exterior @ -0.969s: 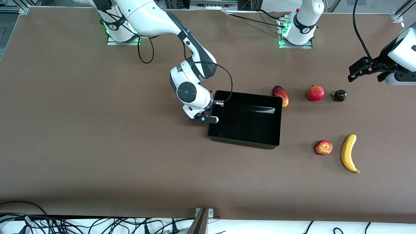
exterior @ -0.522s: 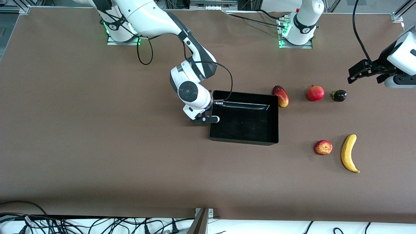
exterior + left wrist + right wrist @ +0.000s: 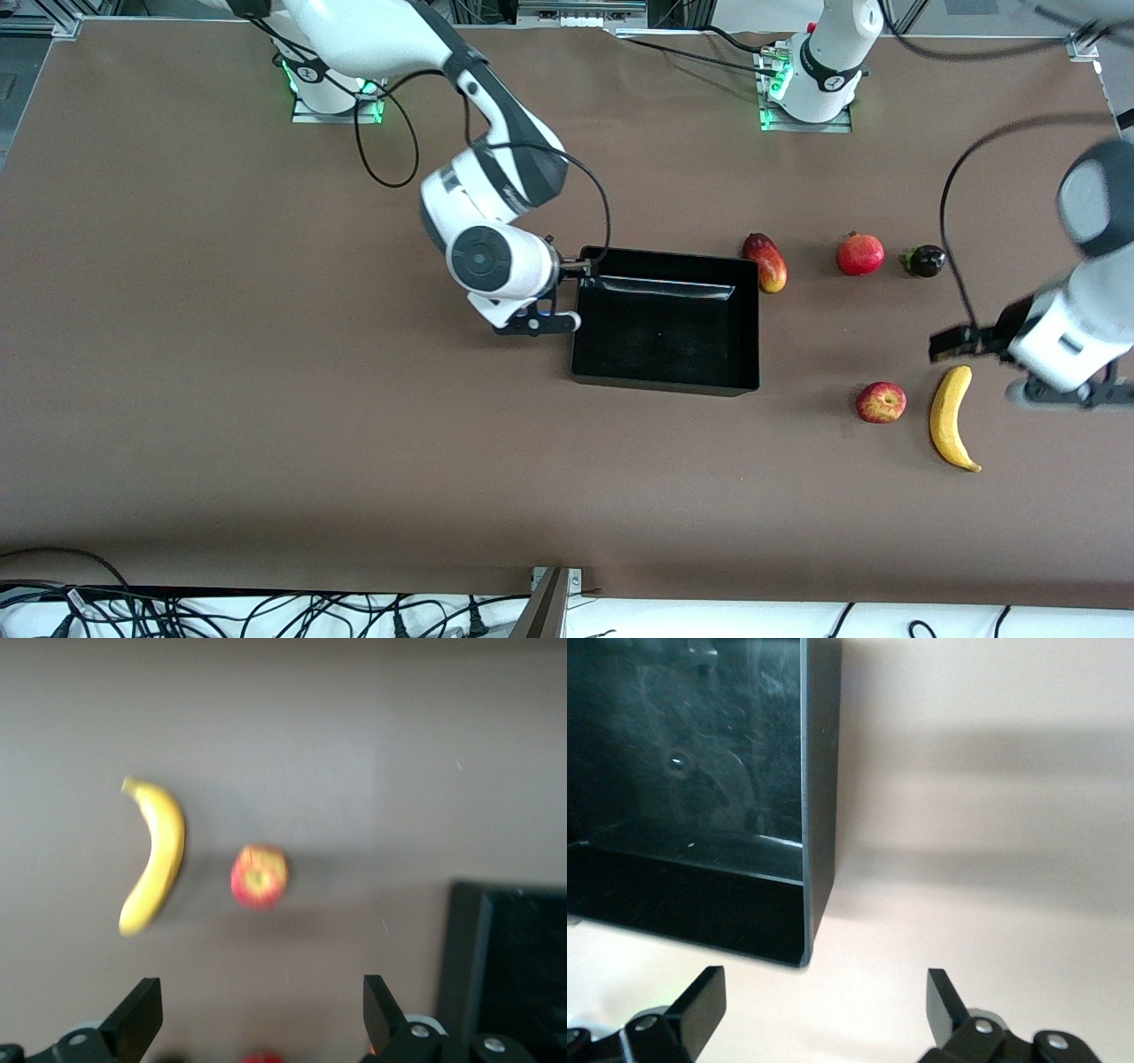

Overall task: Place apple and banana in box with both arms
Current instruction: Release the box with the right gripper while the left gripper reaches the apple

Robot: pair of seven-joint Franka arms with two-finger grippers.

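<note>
The left arm (image 3: 1076, 328) looks smeared in the front view, and the picture's edge cuts it off. In the left wrist view the banana (image 3: 155, 855) and apple (image 3: 259, 875) are fuzzy. The edge cuts off the box (image 3: 509, 974) there too.

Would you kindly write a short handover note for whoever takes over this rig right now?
Right gripper: open, beside the black rectangular open-topped plastic box, at its right-arm end, holding nothing.
Left gripper: open, over the table just above the long curved yellow banana.
The small red apple with yellowish streaks lies beside the banana, between it and the box.
Done: neither fruit is in the box yet.
Left: pick up apple and banana and place both in the box.
</note>
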